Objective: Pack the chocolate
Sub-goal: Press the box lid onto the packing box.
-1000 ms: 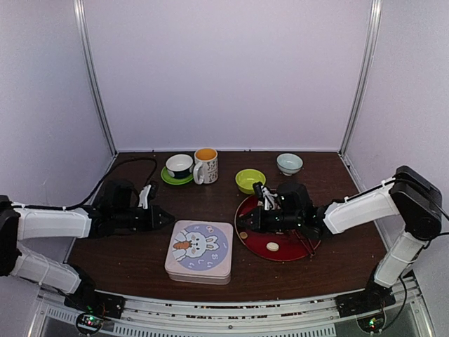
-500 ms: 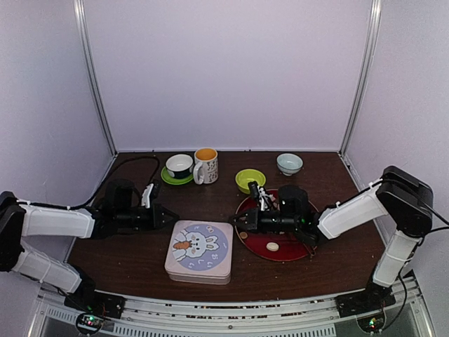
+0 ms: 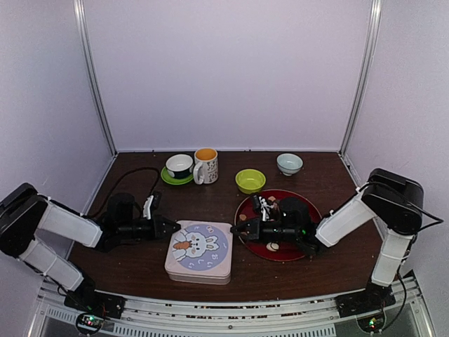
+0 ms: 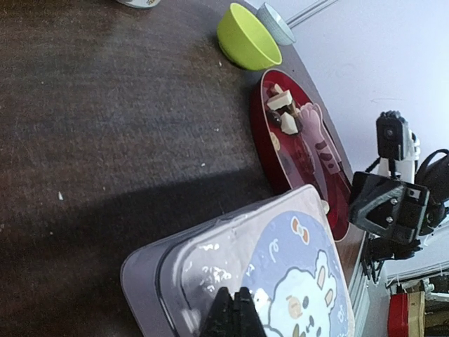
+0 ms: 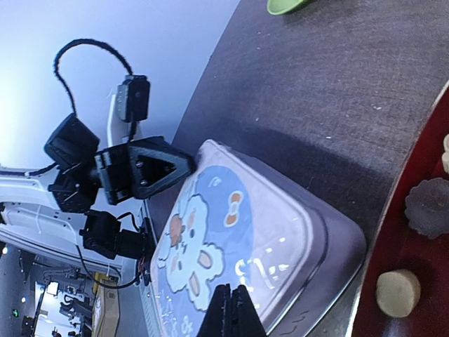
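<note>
Two grippers beside the bunny tin (image 3: 198,249)
Fingers pressed together, the left gripper (image 3: 170,226) and right gripper (image 3: 236,229) sit at its sides — maybe to open it; chocolate (image 3: 272,246) lies on the red plate (image 3: 280,254) just beside the tin.

Bunny tin (image 3: 199,250) up front, lid on, red plate (image 3: 291,253) just beside it; green bowl (image 3: 250,180), pale bowl (image 3: 289,163), mug (image 3: 205,166) and cup (image 3: 179,166) on a saucer (image 3: 168,178) along the back
</note>
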Motion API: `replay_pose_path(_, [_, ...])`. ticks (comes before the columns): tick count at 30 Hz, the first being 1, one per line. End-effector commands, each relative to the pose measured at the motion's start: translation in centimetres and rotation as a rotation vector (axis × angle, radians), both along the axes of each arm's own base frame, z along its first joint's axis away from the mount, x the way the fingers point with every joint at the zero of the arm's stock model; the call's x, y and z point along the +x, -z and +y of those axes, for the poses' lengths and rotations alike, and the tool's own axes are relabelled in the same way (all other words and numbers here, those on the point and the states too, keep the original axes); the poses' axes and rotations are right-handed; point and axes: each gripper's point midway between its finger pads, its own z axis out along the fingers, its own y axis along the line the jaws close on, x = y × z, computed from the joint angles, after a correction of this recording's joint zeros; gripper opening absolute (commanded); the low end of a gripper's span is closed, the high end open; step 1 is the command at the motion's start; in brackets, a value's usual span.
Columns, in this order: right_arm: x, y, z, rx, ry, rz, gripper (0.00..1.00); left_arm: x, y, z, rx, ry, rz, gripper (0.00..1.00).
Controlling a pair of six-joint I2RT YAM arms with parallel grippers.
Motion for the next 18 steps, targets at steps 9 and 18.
replay_pose_path(9, [-5.1, 2.0, 1.9, 0.076, -0.13, 0.018, 0.0, -3.0, 1.3, 0.5, -0.193, -0.005, 0.064, 0.0])
replay_pose_path(18, [-6.2, -1.0, 0.7, 0.084, -0.149, -0.065, 0.0, -5.0, -0.4, 0.3, -0.153, 0.016, 0.042, 0.0])
